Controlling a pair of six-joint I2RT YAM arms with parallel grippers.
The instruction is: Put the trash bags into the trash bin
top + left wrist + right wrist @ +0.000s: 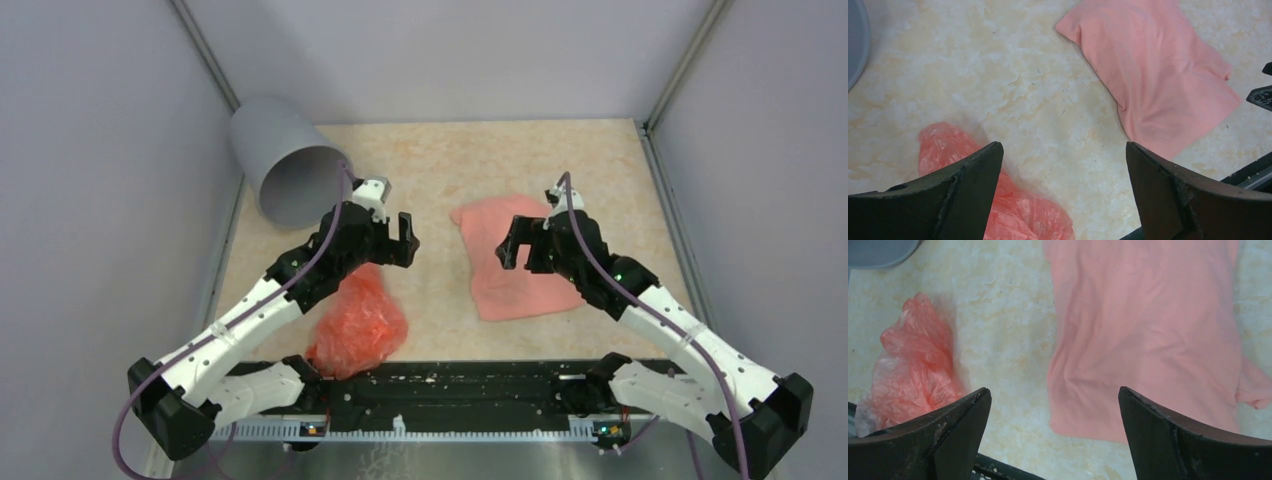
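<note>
The trash bags [1143, 330], where do we have them?

– Both on the surface [430, 165], neither in the trash bin [265, 130]. The flat salmon bag [515, 295] lies right under our right claw [503, 245], with its long axis running from far to near. The crumpled orange-red bag [360, 322] sits near the front edge, behind our left claw [408, 240] and partly under that forearm.

And the claws?

– Both released, jaws wide, grasping nothing.

Which arm do we send?

– We judge the right one: it only has to drop straight down. The bin lies tipped on its side in the far left corner, mouth towards our left claw, so the bag must travel left.
</note>
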